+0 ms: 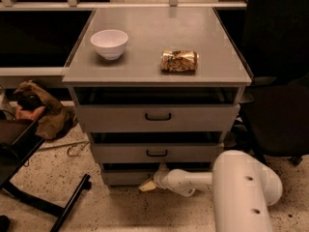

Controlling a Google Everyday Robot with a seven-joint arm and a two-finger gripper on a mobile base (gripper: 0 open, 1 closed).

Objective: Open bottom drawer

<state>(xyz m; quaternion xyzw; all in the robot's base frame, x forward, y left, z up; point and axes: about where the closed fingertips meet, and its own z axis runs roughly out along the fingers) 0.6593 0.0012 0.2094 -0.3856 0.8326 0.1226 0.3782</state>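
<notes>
Camera view — jaws, openness unclear, seemingly touch the bottom drawer (123, 178) — low centre.

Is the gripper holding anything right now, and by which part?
Cannot tell. The gripper is low at the front of the bottom drawer, near its centre; whether it grips anything there is hidden.

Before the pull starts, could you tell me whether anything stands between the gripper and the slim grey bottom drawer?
Nothing visible does. The gripper is low at the front of the slim grey metal bottom drawer, with no object between them. The black metal bar lies off to the left.
</notes>
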